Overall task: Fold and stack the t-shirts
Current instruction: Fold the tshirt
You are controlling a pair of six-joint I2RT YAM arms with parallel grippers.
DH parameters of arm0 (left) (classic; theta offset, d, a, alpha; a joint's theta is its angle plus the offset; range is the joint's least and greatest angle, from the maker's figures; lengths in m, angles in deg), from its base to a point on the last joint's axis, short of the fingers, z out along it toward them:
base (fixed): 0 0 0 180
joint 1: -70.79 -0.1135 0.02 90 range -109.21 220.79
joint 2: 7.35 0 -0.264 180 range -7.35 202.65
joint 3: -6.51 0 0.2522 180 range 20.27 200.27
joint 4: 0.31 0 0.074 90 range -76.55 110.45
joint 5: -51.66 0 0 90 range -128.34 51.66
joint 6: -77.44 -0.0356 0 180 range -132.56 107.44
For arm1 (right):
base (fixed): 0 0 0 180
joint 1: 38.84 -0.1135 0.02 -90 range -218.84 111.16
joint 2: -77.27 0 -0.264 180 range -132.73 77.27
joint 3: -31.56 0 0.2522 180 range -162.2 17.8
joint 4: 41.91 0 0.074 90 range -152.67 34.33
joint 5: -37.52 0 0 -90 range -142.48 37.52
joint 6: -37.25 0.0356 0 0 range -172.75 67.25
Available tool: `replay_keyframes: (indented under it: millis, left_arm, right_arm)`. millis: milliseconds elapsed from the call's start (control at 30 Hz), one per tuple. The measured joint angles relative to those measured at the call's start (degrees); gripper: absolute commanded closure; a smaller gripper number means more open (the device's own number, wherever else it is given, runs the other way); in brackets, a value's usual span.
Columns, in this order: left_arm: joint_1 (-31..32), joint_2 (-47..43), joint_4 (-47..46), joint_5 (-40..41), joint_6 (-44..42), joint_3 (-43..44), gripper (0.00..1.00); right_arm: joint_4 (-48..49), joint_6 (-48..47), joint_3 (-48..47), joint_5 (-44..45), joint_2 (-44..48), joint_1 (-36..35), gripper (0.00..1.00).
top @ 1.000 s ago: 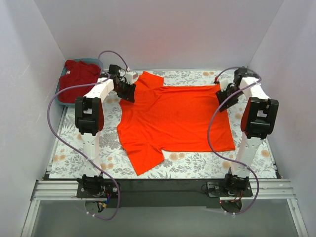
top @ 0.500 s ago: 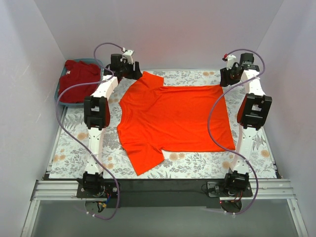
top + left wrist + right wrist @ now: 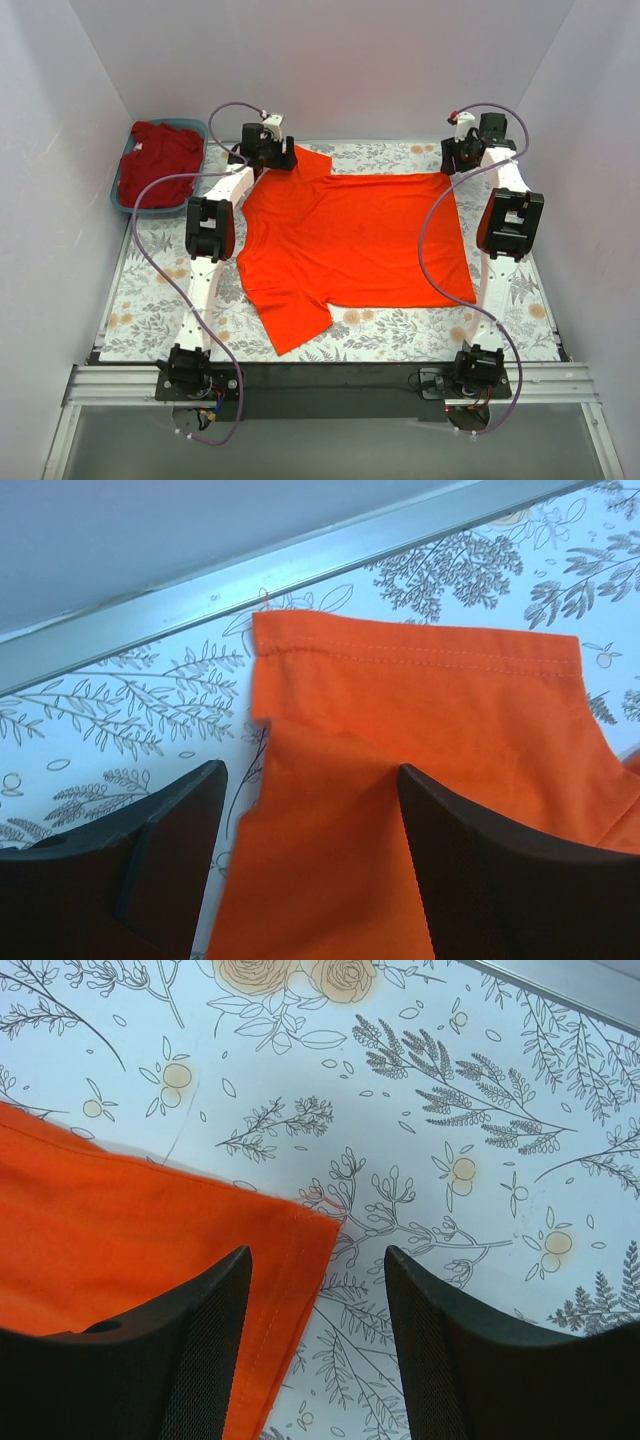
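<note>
Near floral table [image 3: 160,290], crimson t-shirt [image 3: 158,165] shows only overhead.

T-shirts: two, one orange-red t-shirt [image 3: 350,240] and one crimson t-shirt [image 3: 158,160]. Blue bin [image 3: 145,211]: one. Floral-print table [image 3: 150,300]: one. Arms: two, left arm [image 3: 208,235] and right arm [image 3: 508,225]. Grippers: two, left gripper [image 3: 310,772] and right gripper [image 3: 317,1255]. Each has two dark fingers [image 3: 480,880], four in all.

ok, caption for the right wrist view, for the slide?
Right gripper, open, poised over a corner of the orange t-shirt on the floral table.
</note>
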Motion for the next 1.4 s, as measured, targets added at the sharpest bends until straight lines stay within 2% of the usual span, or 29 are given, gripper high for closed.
replay_keyframes:
  millis: [300, 600, 933, 1000, 1100, 1300, 1400]
  left_arm:
    - [0.35, 1.38, -4.0, -0.52, 1.07, 0.33, 0.32]
    - [0.42, 2.14, -5.77, 0.0, 1.68, 0.5, 0.29]
    - [0.39, -0.74, -3.76, 1.03, 1.62, -2.99, 0.28]
    - [0.37, -2.4, -3.04, 1.05, 1.44, -5.31, 0.29]
    - [0.2, -5.07, -1.4, 1.57, 1.38, -8.55, 0.3]
    - [-0.28, -5.49, 0.5, 3.69, 1.44, -8.26, 0.35]
    - [-0.7, -5.49, 2.4, 3.82, 1.46, -7.5, 0.42]
  right_arm:
    - [0.87, -0.28, 0.0, 0.2, -2.4, -0.48, 0.43]
    - [0.28, -2.54, 0.02, 1.09, -2.73, -1.81, 0.53]
    - [-0.63, -5.77, 0.44, 1.62, -2.8, -3.04, 0.83]
    - [-0.17, -6.36, 0.74, 1.22, -2.78, -3.04, 0.85]
    - [0.39, -6.93, 0.83, 0.92, -2.78, -3.02, 0.99]
    - [0.5, -7.43, 0.85, 0.81, -2.78, -3.02, 0.99]
    - [0.5, -7.56, 0.85, 0.76, -2.78, -3.02, 0.99]
